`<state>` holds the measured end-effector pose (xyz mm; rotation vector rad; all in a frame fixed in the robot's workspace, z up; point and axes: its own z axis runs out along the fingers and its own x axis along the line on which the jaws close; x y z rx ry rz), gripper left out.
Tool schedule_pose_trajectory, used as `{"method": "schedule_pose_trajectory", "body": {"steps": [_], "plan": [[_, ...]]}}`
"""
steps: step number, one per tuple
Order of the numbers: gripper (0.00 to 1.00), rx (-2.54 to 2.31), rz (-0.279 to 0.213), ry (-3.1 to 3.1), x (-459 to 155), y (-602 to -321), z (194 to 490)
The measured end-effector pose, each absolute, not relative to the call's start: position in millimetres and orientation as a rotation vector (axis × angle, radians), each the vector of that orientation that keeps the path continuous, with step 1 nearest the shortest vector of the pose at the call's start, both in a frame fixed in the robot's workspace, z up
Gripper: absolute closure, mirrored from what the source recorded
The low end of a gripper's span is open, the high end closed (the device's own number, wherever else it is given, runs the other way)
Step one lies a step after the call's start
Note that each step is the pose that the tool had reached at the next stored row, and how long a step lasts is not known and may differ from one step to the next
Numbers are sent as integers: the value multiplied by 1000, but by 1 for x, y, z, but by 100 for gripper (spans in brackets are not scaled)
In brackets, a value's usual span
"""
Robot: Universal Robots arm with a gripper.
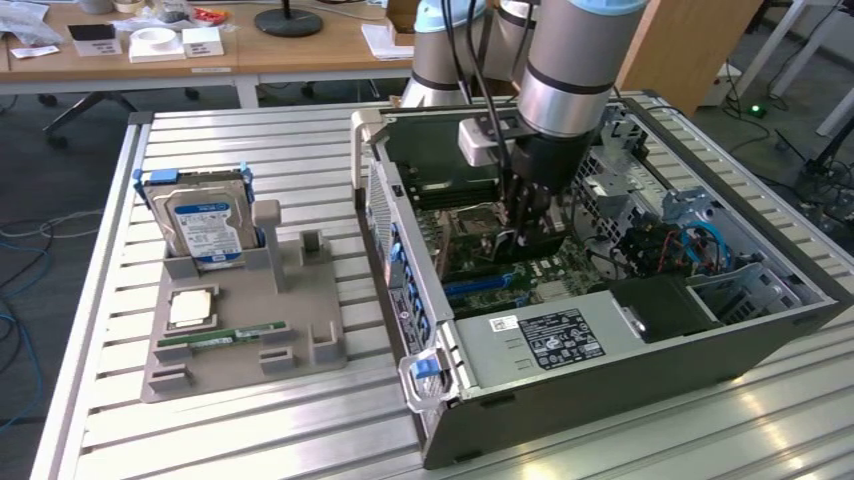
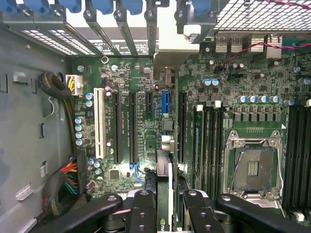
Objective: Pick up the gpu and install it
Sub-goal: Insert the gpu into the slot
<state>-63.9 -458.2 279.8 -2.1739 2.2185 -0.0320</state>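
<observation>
- Exterior view: we see the grey robot arm [image 1: 574,70] reaching down into the dark grey metal computer case [image 1: 627,360]. The case lies with its inside facing up on the slatted aluminium worktop [image 1: 267,440], toward the worktop's edge on the exterior view's right.
- The black two-finger gripper [image 1: 525,238] sits low over the green motherboard [image 1: 554,272], around the middle of the case.
- Wrist view: the black fingers [image 2: 143,211] press on both faces of the thin dark gpu card [image 2: 163,187], seen edge-on, so the gripper is pinching the gpu.
- The gpu stands on edge over the motherboard, between two long black slots [image 2: 132,126] and in line with the short blue slot [image 2: 165,104].
- We cannot tell whether its lower edge touches a slot.
- The square silver CPU socket [image 2: 252,167] lies to one side of the card, the long white slot [image 2: 99,124] to the other; both are apart from it.
- The grey plastic holder tray [image 1: 300,315] sits just beside the case, nearer the worktop's edge on the exterior view's left.
- The tray holds a silver hard drive with blue label [image 1: 203,228] standing upright, a square pale chip [image 1: 188,307] lying flat, and a slim green RAM stick [image 1: 220,338] standing on its long edge.
</observation>
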Motion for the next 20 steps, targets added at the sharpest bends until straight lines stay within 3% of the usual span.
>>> {"method": "schedule_pose_trajectory", "body": {"steps": [20], "plan": [[74,-2174,-32,2219,-74,-458,270]]}}
